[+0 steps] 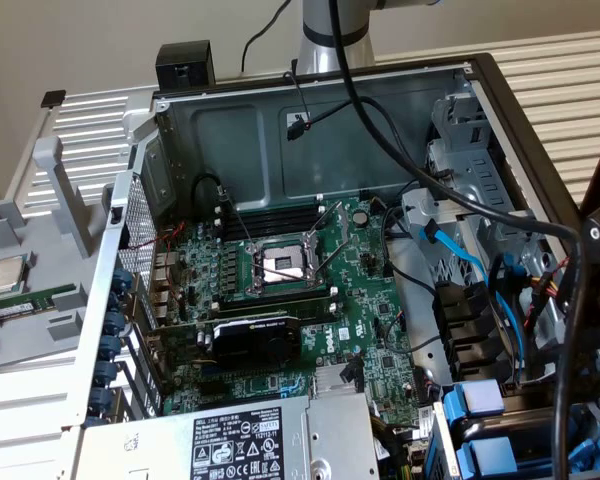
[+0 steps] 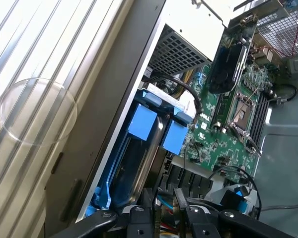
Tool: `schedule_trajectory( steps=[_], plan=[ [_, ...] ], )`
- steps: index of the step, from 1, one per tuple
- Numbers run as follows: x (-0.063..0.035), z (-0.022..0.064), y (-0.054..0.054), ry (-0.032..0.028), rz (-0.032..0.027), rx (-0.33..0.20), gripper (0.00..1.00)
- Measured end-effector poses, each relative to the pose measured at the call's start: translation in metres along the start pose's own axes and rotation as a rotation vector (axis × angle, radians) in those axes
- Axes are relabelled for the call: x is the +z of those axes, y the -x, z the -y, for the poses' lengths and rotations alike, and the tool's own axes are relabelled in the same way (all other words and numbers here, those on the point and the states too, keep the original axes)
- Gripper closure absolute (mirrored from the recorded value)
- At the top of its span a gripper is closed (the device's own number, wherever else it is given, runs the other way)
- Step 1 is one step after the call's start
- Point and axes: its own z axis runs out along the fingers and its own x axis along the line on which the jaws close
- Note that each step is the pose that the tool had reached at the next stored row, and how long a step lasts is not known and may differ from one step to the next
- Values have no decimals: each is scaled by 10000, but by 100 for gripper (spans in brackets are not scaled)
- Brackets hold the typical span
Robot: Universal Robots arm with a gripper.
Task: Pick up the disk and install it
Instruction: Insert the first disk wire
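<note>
The disk is sitting on edge in the computer case, just beside a similar drive. The gripper is hovering near it, jaws seemingly standing narrowly apart, pinching nothing. It is looking stiff, weighty and shock-sensitive, so the blue frame's edges are offering the safest hold.

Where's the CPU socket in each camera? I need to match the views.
Exterior view: the CPU socket sits mid-picture on the green motherboard, with the black graphics card just below it.
Wrist view: the socket lies between the graphics card and the memory slots.
Shared landmark: the graphics card, beside the socket in both.
</note>
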Motion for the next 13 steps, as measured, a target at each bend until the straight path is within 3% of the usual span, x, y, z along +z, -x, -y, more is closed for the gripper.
schedule_trajectory(
  steps=[13],
  plan=[
    [10,28,20,48,22,-111,70]
  ],
)
